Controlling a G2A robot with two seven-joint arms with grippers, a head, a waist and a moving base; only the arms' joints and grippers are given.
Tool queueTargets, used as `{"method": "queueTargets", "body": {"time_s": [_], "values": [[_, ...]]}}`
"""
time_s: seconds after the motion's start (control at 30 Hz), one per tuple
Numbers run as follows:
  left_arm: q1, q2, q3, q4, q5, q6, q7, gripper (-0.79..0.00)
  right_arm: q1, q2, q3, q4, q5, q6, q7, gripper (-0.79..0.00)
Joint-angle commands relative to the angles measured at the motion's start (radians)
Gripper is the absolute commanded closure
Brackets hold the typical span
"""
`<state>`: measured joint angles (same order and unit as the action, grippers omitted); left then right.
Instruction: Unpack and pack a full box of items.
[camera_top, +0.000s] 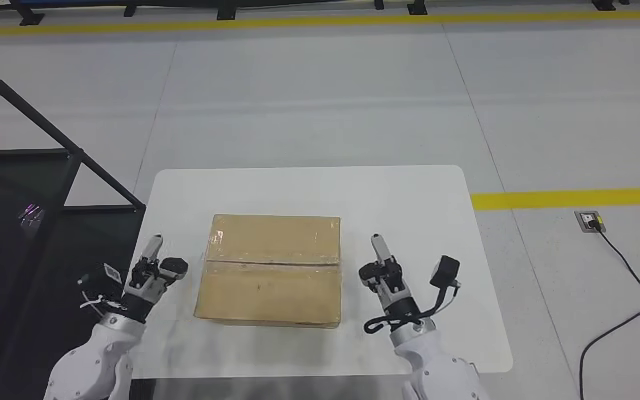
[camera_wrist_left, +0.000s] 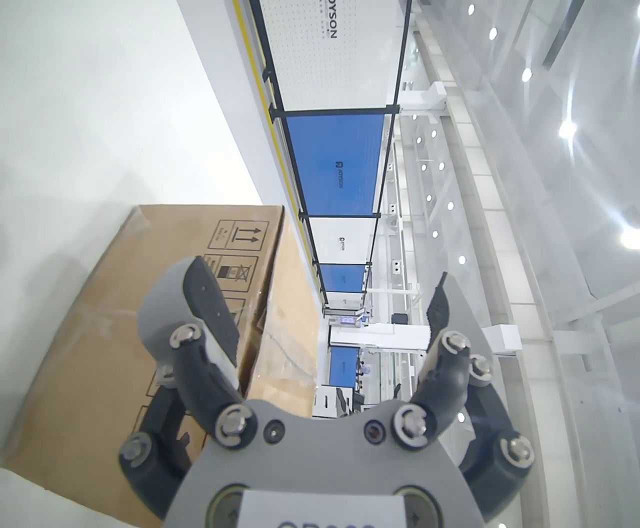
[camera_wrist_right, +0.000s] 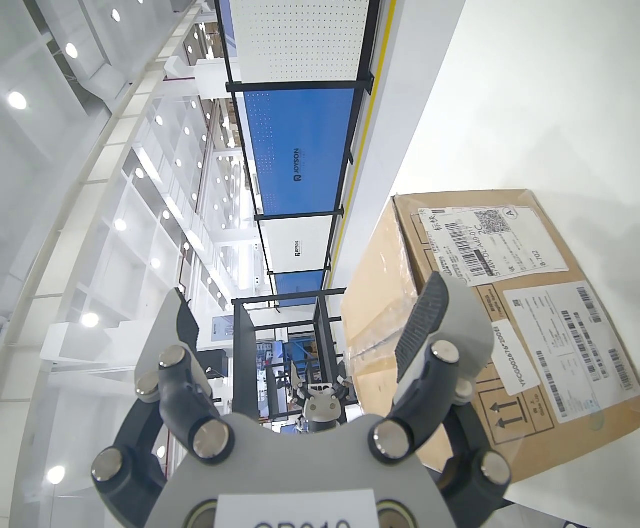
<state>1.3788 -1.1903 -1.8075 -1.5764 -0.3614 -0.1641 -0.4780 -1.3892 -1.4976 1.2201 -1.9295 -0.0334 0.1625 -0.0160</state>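
Closest to the lens on each wrist view are my two tools. The left tool (camera_wrist_left: 320, 280) has its fingers spread wide with nothing between them, and the right tool (camera_wrist_right: 307, 292) is likewise wide open and carrying nothing. From the top view I see the brown cardboard box (camera_top: 270, 268) lying about the middle of the white table with rounded corners (camera_top: 400, 200). Its flaps are closed, and clear tape runs along the centre seam. My left tool sits just beside the box's (camera_wrist_left: 100, 340) left side face, and my right tool just beside its (camera_wrist_right: 372, 295) right side face. Neither touches the cardboard. On that right side face I can make out white shipping labels (camera_wrist_right: 480, 245) stuck flat. The left side face carries printed handling symbols (camera_wrist_left: 237, 237).
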Motion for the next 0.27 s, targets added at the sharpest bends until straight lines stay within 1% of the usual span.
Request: {"method": "queueTargets", "body": {"time_s": [0.0, 0.07, 0.23], "values": [[0.017, 0.001, -0.026, -0.008, -0.027, -0.023, -0.005, -0.785, -0.004, 0.001, 0.004, -0.002, 0.003, -0.003, 0.0, -0.785], [0.035, 0.002, -0.052, -0.021, -0.06, -0.048, -0.007, -0.785, -0.004, 0.001, 0.011, -0.002, 0.005, -0.006, 0.004, -0.785], [0.089, 0.001, -0.108, -0.057, -0.196, -0.101, -0.055, -0.785, -0.002, 0.01, 0.048, 0.016, -0.01, -0.07, 0.055, -0.785]]}}
